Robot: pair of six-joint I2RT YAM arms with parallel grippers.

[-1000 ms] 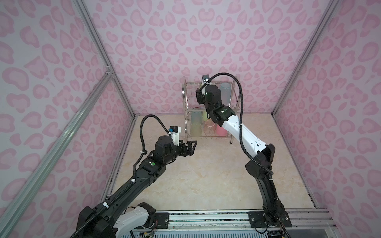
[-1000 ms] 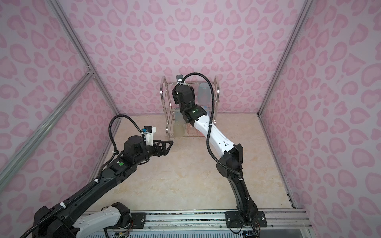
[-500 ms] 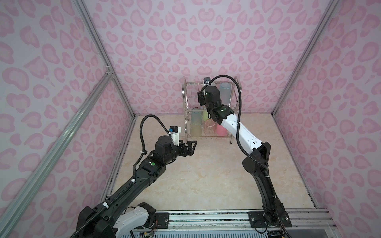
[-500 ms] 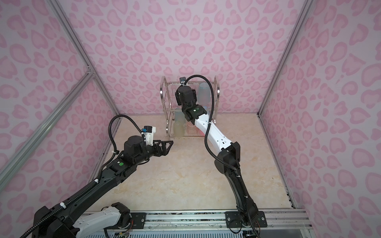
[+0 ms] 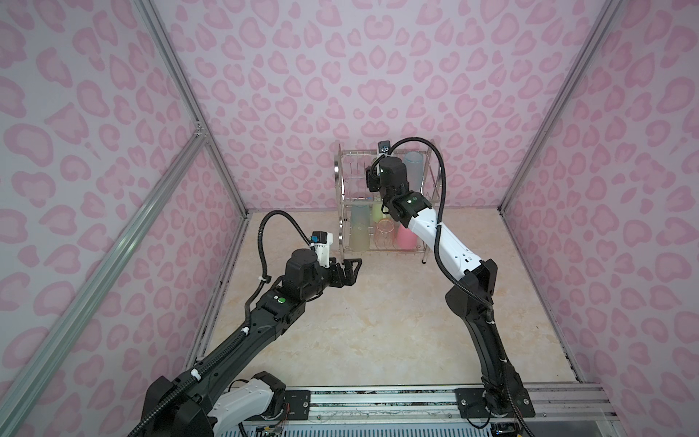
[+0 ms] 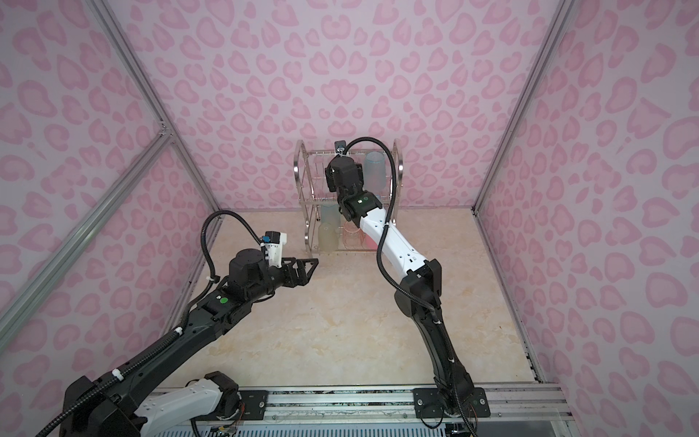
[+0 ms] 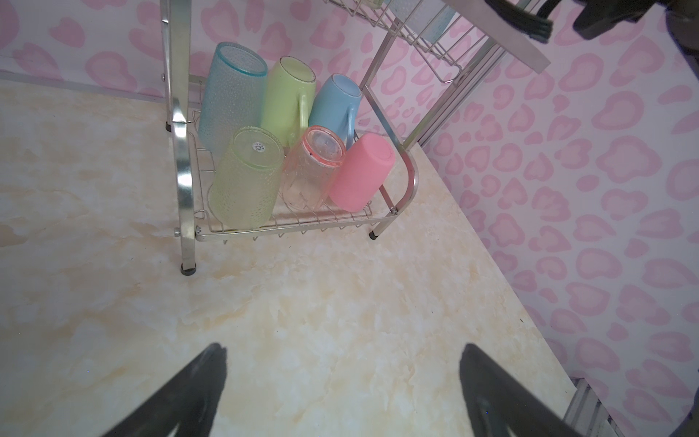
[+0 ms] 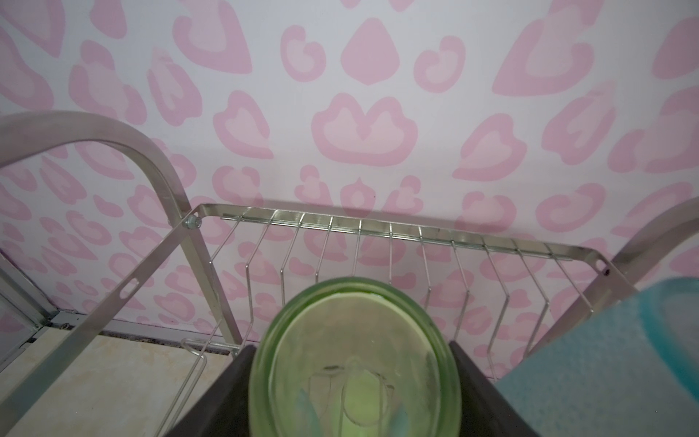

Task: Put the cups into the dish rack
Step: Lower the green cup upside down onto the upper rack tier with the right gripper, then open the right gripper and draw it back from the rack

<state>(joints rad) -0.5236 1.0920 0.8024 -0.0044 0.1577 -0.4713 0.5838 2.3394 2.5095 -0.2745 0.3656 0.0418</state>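
- Holding a green cup (image 8: 351,325) tight between its fingers, the right gripper (image 8: 353,359) hangs over the top shelf of the rack (image 8: 378,223).
- Open the fingers and let go of the green cup, not bumping the blue cup (image 8: 605,359) just beside them.
- The left gripper (image 7: 342,352) has its fingers wide apart, holding nothing.
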